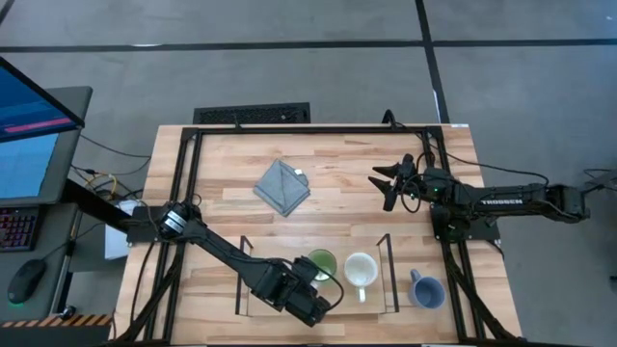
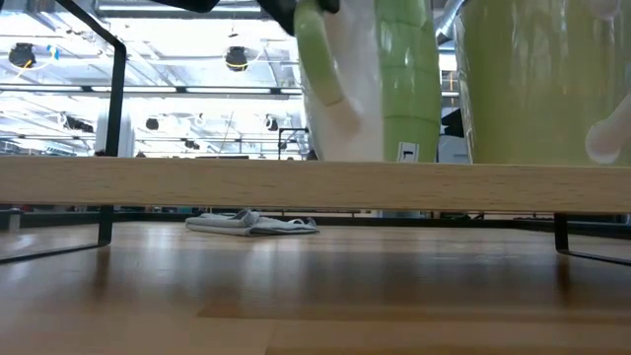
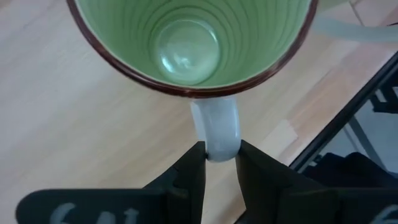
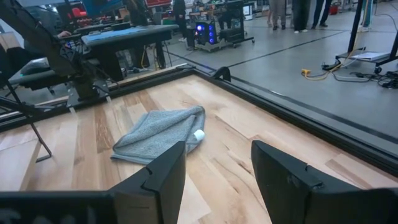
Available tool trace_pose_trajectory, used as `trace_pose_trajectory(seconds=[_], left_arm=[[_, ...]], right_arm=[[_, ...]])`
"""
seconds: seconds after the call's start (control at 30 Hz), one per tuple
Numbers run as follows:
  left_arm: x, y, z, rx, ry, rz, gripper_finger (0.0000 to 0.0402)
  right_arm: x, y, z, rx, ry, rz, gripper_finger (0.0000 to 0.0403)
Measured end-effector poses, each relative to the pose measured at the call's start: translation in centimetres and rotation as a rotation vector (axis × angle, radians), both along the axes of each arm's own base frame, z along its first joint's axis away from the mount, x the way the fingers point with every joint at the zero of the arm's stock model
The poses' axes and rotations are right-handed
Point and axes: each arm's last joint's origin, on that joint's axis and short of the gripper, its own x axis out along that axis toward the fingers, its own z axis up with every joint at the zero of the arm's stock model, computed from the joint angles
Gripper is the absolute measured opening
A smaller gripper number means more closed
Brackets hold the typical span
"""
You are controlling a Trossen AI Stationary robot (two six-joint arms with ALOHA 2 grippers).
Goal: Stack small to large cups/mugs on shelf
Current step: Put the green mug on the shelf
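the left gripper (image 1: 320,285) has its fingers pinched on the pale handle of the green mug (image 1: 322,262), which sits on the shelf (image 1: 371,299) just beside the cream-white mug (image 1: 361,270); the blue-grey mug (image 1: 425,290) stands off the shelf, just past its wire end on the cream-white mug's far side. the step in hand looks like settling the green mug on the shelf, and doing it well means keeping the mug level, confirming its base is fully down on the board, then opening the fingers straight off the handle without nudging the cream-white neighbour. the right gripper (image 1: 389,184) waits well away from the shelf, fingers about half open and empty, near the grey cloth (image 1: 282,187). the left wrist view shows what the high view cannot: the fingertips (image 3: 193,163) clamped either side of the handle's loop (and the mug's empty ringed interior). the low view shows the green mug's base meeting the board, apparently seated.
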Motion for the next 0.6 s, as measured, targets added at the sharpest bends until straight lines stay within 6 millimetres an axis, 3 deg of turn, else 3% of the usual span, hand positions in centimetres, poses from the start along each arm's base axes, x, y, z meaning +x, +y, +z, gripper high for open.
trace_pose_trajectory(seconds=[0.6], left_arm=[[0.41, -0.23, 0.18, -0.027, -0.044, -0.004, 0.0076]], right_arm=[[0.0, 0.0, 0.0, -0.001, 0.0, 0.0, 0.0205]])
